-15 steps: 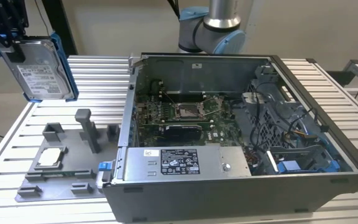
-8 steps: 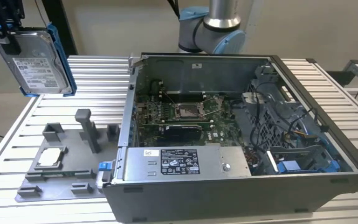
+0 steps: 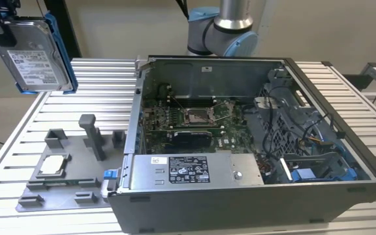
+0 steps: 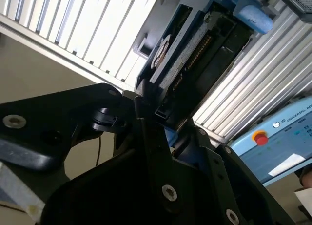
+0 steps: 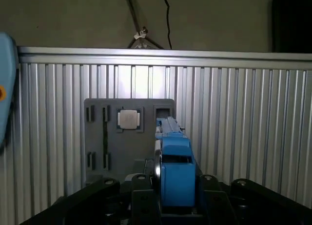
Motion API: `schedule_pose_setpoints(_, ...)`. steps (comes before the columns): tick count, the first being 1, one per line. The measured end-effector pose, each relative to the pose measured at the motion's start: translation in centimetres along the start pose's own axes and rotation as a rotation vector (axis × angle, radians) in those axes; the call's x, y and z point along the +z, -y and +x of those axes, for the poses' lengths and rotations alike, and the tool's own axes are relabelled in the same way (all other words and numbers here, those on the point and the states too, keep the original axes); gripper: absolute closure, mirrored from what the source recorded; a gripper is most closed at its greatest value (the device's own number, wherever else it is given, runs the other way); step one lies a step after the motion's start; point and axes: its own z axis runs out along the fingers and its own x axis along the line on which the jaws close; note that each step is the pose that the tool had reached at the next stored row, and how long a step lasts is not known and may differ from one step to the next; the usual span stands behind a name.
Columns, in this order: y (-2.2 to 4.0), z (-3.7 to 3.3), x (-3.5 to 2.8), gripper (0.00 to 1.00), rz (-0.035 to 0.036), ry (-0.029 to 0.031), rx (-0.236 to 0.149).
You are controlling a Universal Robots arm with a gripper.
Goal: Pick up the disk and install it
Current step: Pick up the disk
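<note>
While the gripper (image 5: 175, 187) clamps the disk (image 3: 35, 54) by its blue frame, high and well apart from the case (image 3: 227, 210) on the exterior view's left, pickup looks done, installing not yet.

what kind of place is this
Probably a robotics lab bench for computer assembly: an open grey metal computer case on a ribbed aluminium table, a silver-and-blue robot arm behind it, and a silver-grey hard drive in a blue plastic frame held aloft.

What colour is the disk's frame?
The disk's frame is bright blue; the exterior view shows it best.
</note>
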Motion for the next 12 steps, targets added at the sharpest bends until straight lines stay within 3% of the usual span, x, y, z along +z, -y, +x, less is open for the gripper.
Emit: schedule_pose_setpoints(12,-0.06,-0.03,-3.05,1.00,-0.0003,-0.0002,0.000)
